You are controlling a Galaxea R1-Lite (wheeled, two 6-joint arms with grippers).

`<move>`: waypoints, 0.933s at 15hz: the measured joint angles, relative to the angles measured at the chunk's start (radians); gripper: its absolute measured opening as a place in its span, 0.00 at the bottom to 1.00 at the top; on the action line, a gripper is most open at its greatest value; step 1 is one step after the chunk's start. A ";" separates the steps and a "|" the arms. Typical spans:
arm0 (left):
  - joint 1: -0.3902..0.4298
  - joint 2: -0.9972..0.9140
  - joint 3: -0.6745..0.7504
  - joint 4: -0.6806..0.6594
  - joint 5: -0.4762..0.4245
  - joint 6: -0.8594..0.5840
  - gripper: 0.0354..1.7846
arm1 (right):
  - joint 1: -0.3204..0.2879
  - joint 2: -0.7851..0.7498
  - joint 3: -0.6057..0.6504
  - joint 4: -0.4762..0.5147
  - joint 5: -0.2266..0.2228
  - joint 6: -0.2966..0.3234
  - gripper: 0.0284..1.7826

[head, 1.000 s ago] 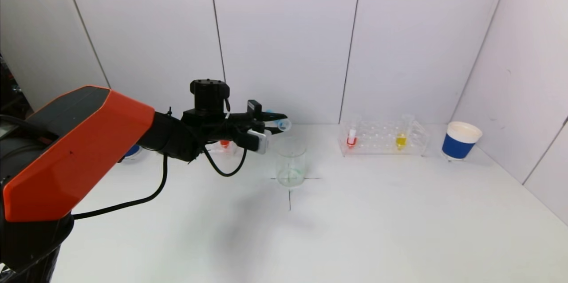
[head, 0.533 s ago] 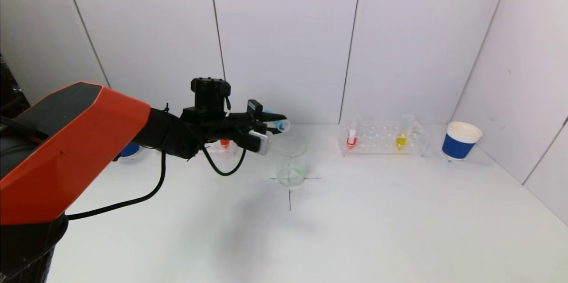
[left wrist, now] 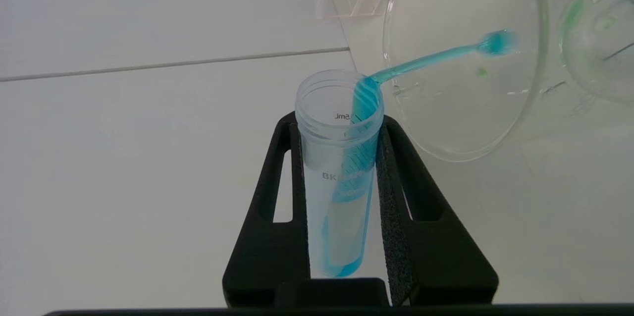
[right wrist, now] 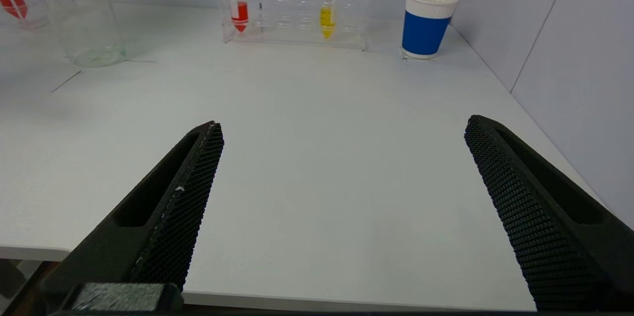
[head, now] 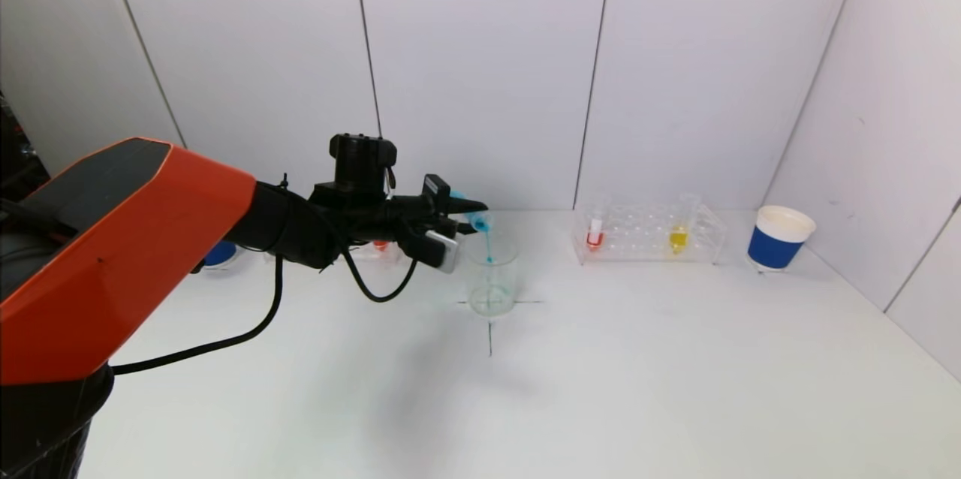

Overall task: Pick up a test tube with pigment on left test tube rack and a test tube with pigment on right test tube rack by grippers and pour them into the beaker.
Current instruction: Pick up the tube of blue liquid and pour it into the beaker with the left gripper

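My left gripper (head: 467, 212) (left wrist: 340, 125) is shut on a clear test tube (left wrist: 339, 177) with blue pigment, tipped sideways over the glass beaker (head: 492, 276) (left wrist: 465, 63). A thin blue stream (head: 488, 242) (left wrist: 436, 56) runs from the tube's mouth into the beaker. The left test tube rack (head: 379, 248) sits behind the arm, mostly hidden, with a red tube showing. The right test tube rack (head: 649, 233) (right wrist: 297, 16) holds a red tube (head: 594, 234) and a yellow tube (head: 678, 237). My right gripper (right wrist: 342, 132) hangs open over the table's near edge, holding nothing.
A blue paper cup (head: 779, 239) (right wrist: 426, 24) stands right of the right rack. Another blue object (head: 220, 254) peeks out behind my left arm. White walls close off the back and right side. Black cross lines (head: 489, 329) mark the beaker's spot.
The left gripper has tipped the tube further, and blue pigment now streams into the beaker. The right gripper has not moved.
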 joint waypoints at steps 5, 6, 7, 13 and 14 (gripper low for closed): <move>0.000 -0.007 -0.001 0.015 0.000 0.046 0.22 | 0.000 0.000 0.000 0.000 0.000 0.000 0.99; 0.001 -0.008 -0.003 0.026 0.004 0.057 0.22 | 0.000 0.000 0.000 0.000 0.000 0.000 0.99; 0.002 -0.009 -0.009 0.039 0.010 0.073 0.22 | 0.000 0.000 0.000 0.000 0.000 0.000 0.99; 0.003 -0.020 -0.056 0.149 0.045 0.150 0.22 | 0.000 0.000 0.000 0.000 0.000 0.000 0.99; 0.003 -0.020 -0.060 0.157 0.057 0.152 0.22 | 0.000 0.000 0.000 0.000 0.000 0.000 0.99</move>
